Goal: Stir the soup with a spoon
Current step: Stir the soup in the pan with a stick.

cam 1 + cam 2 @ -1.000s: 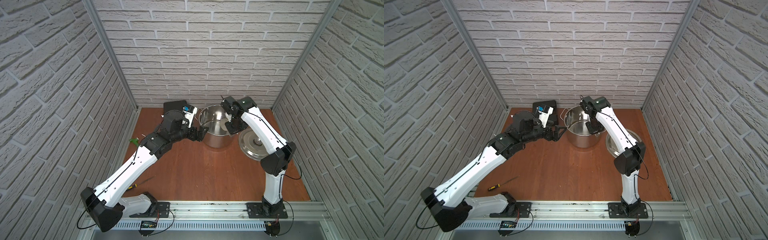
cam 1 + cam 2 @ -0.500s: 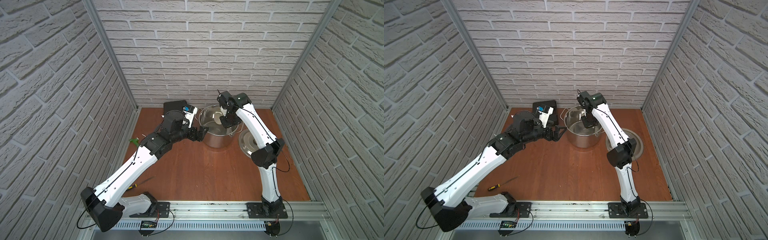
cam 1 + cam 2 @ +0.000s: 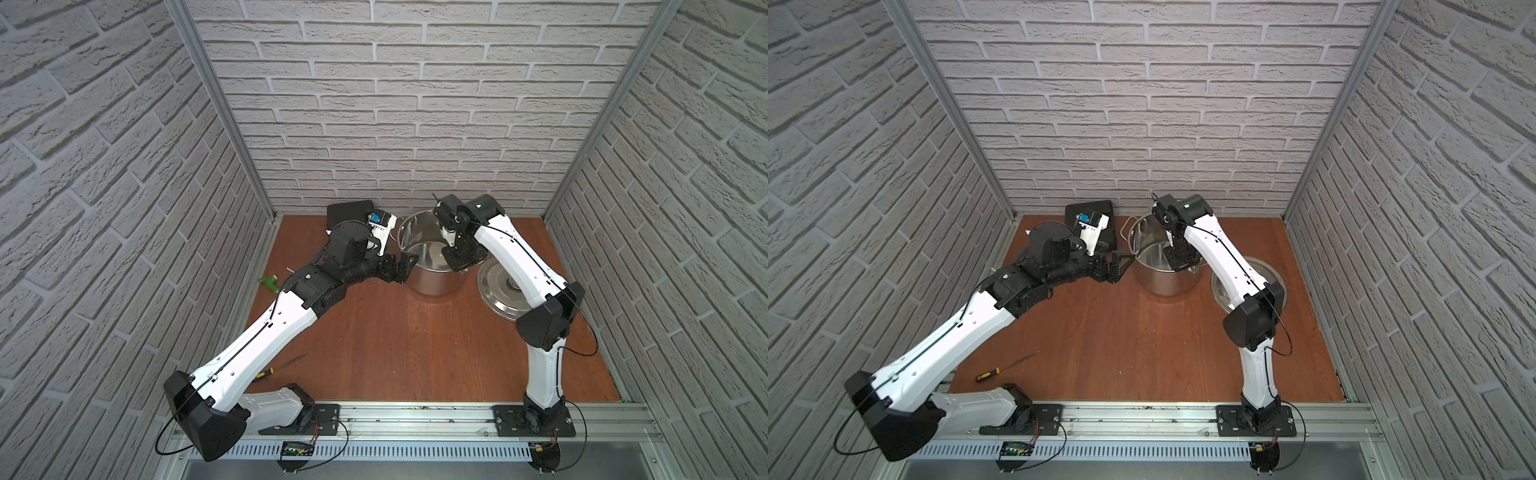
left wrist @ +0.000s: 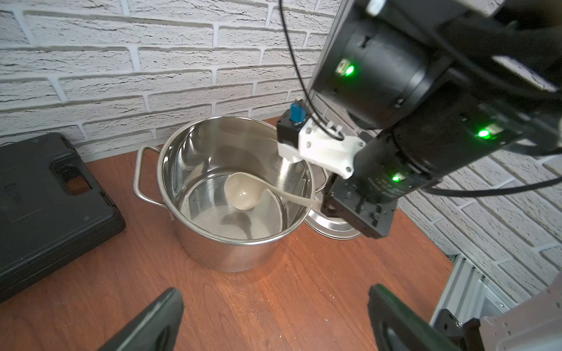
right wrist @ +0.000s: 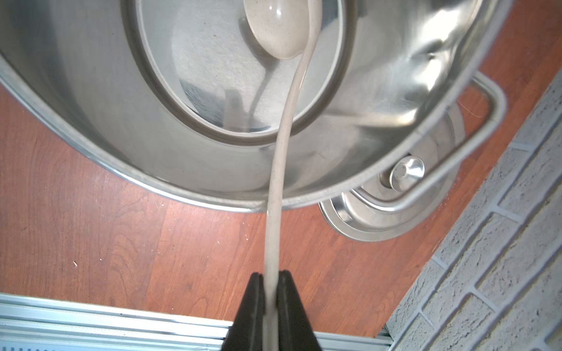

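The right gripper (image 5: 270, 284) is pressed together on the far end of the cream ladle (image 5: 281, 30). The right wrist view shows its 2 black fingers (image 5: 292, 304) pinching the slim handle from both sides, a detail too small to read in the top views. From there the handle crosses the rim of the steel stockpot (image 5: 91, 91) and curves down to the round bowl, low inside the pot. Whether the bowl touches the pot floor cannot be told. The pot's inside is bare, shiny steel.

The left wrist view looks in from the opposite side. It shows the ladle (image 4: 243, 191) bowl-up in the stockpot (image 4: 231, 246), with the handle leaving over the rim into the right gripper (image 4: 325, 206). It also shows the left gripper (image 4: 275, 291) spread wide, holding nothing, with bare tabletop between its 2 fingers and the pot.

In both top views the left gripper (image 3: 399, 268) (image 3: 1117, 266) sits just beside the pot, on the side away from the lid (image 3: 498, 291). The lid lies flat, knob up, on the wooden tabletop (image 3: 395, 353), partly under the right arm. A black case (image 3: 349, 210) sits by the back wall. A small green tool (image 3: 269, 282) shows in a top view beside the left arm. The yellow-handled screwdriver (image 3: 986, 375) lies fully exposed in a top view.
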### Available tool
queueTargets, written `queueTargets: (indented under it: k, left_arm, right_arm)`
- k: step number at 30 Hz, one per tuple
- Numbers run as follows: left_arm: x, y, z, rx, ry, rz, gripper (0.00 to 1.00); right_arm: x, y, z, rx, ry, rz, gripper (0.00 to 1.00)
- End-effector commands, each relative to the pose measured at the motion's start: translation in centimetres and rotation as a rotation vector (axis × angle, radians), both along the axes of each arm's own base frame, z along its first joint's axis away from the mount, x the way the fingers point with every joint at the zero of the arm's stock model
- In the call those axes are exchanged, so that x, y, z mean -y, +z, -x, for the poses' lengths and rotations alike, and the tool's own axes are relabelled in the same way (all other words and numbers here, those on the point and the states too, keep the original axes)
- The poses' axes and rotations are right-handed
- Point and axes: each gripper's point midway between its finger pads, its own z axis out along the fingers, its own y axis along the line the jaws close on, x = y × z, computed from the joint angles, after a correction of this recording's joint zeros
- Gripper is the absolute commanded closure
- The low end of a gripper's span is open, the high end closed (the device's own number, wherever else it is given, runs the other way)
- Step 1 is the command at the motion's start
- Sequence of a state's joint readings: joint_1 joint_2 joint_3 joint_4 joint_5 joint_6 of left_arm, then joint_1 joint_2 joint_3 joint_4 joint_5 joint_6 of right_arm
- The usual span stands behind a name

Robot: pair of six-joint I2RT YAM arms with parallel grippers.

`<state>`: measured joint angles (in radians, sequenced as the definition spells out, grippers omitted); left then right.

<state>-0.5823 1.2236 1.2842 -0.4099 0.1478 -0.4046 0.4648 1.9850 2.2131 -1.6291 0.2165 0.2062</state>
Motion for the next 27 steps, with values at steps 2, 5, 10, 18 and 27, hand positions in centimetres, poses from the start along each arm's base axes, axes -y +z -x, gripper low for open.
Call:
queueTargets:
  k: [2, 5, 10, 18, 27]
  left_arm:
    - [0.5, 1.7, -0.3, 0.052, 0.001, 0.031, 0.02]
    - [0.5, 1.8, -0.1, 0.051, -0.002, 0.03, 0.02]
    - [0.5, 1.7, 0.2, 0.049, -0.004, 0.028, 0.02]
    - [0.7, 1.4, 0.1, 0.043, -0.009, 0.022, 0.02]
    - [1.1, 1.1, -0.4, 0.042, -0.014, 0.021, 0.02]
  right_arm:
    - [2.8, 2.0, 0.3, 0.062, -0.053, 0.025, 0.98]
    - [3.5, 2.3, -0.7, 0.088, -0.057, 0.056, 0.98]
    - [2.8, 1.9, -2.7, 0.086, -0.048, 0.057, 0.98]
    - [-1.7, 1.4, -3.8, 0.099, 0.016, -0.046, 0.98]
    - [-4.1, 1.0, -1.5, 0.045, 0.077, -0.051, 0.98]
